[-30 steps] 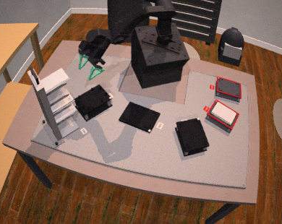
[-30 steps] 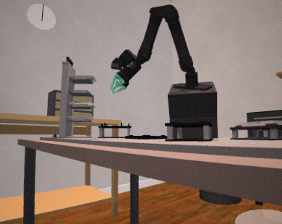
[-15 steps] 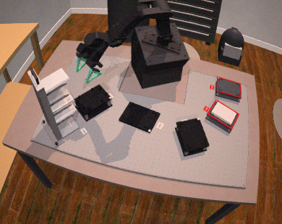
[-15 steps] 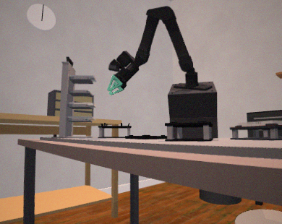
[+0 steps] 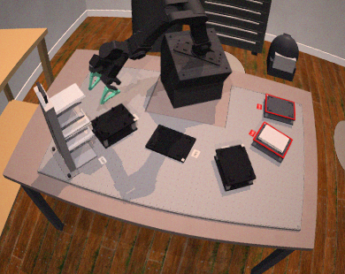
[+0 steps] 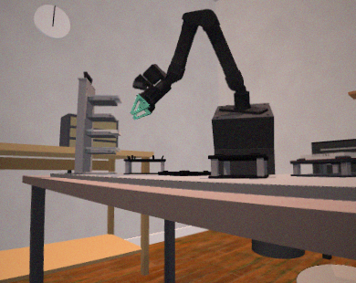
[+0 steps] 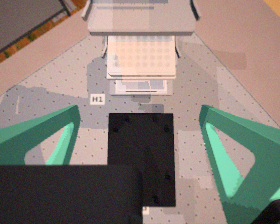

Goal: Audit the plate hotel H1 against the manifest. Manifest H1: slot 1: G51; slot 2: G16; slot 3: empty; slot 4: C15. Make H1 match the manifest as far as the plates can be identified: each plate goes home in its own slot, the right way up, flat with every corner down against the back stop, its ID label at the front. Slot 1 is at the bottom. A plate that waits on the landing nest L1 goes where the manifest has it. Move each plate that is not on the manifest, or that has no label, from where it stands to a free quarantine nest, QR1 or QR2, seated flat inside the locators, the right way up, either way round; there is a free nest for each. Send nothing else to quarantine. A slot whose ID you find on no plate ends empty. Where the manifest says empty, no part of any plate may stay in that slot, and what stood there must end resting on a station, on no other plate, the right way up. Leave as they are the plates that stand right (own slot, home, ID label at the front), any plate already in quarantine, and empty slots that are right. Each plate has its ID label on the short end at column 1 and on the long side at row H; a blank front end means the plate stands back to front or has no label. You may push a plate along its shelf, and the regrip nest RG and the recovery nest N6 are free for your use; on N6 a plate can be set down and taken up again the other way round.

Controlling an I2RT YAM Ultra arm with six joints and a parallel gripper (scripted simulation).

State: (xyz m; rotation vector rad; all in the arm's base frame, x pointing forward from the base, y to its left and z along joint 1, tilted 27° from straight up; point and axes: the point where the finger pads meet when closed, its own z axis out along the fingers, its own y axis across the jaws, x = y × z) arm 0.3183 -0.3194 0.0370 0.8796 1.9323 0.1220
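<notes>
The gripper point(image 7: 142, 150) hangs in the air with its fingers spread wide and nothing between them. Directly below it sits a nest point(image 7: 141, 150) on the mat point(image 7: 67, 105). Ahead of the gripper stands the plate hotel point(image 7: 140, 20), with a plate point(image 7: 140, 57) on one of its shelves. The H1 tag point(image 7: 96, 99) lies ahead and left, between nest and hotel.
</notes>
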